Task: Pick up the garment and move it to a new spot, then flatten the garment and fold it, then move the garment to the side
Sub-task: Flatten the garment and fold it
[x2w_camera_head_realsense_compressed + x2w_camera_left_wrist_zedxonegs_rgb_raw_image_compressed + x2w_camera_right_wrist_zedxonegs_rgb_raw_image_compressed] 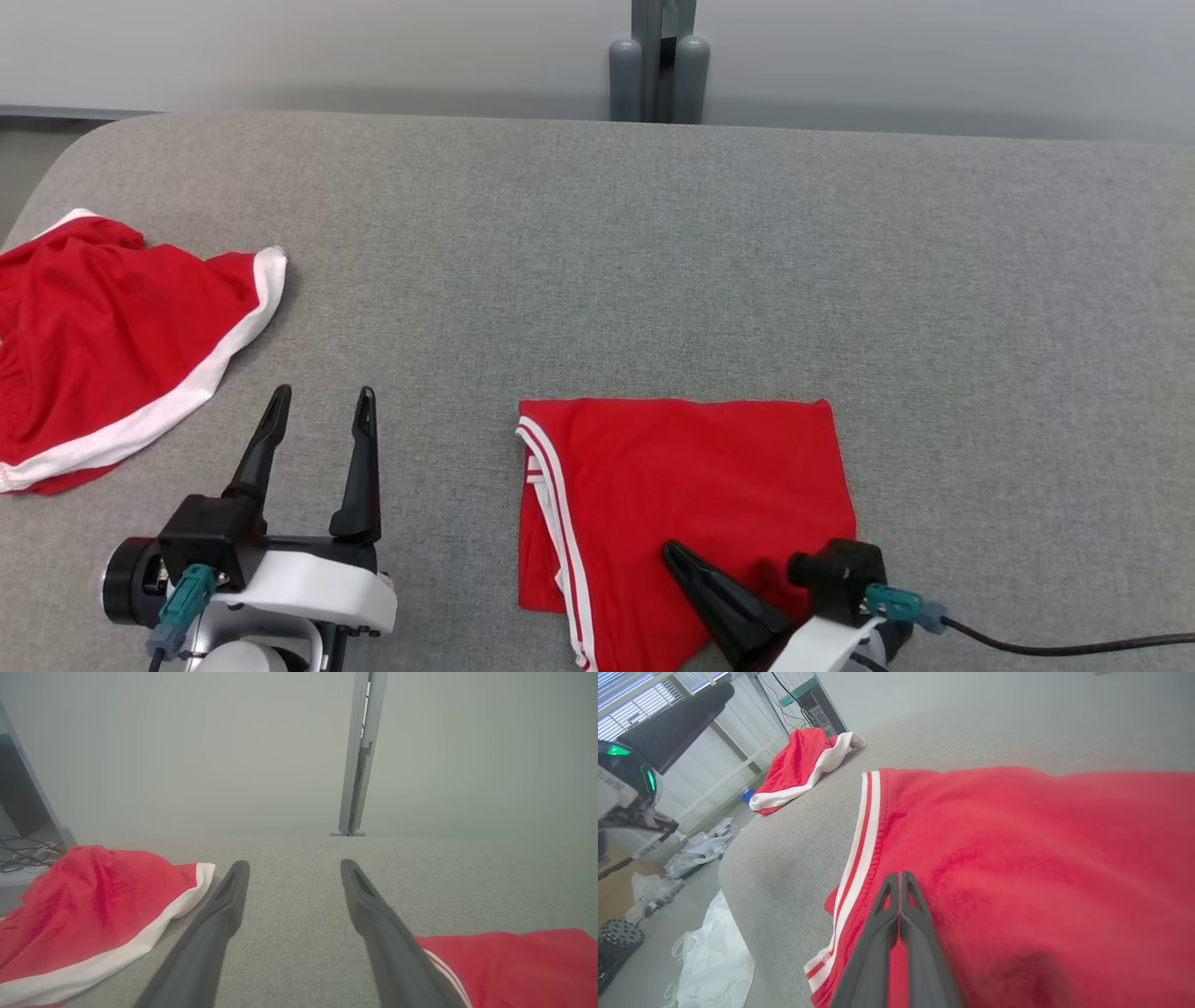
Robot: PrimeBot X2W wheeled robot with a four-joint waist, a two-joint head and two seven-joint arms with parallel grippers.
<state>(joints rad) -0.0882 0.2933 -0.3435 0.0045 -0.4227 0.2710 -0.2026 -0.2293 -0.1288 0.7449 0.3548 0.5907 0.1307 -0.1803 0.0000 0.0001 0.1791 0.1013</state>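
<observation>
Nearest to you, your right claw point(670, 551) is over the near part of the folded garment point(691, 485), its two dark fingers pressed shut against each other with no cloth seen between them. In the right wrist view the closed tip point(900, 875) points across the red fabric point(1017, 858), close to the white-striped edge. You cannot tell whether the tip touches the cloth.

The folded garment lies flat as a rough rectangle on the grey desk point(653, 261), near its front edge and right of centre. Its striped hem runs down the left side.

To its left, your left claw point(323, 397) is spread wide open over bare desk, holding nothing. In the left wrist view point(294, 863) grey cloth shows between the fingers, and a corner of the folded garment point(514, 961) lies just beside the right-hand finger.

Further out to the left, a second garment point(103, 336), red with a broad white border, lies loose and rumpled at the desk's left edge, well apart from both claws.

Beyond the far edge a grey post point(659, 65) stands against the pale wall.
</observation>
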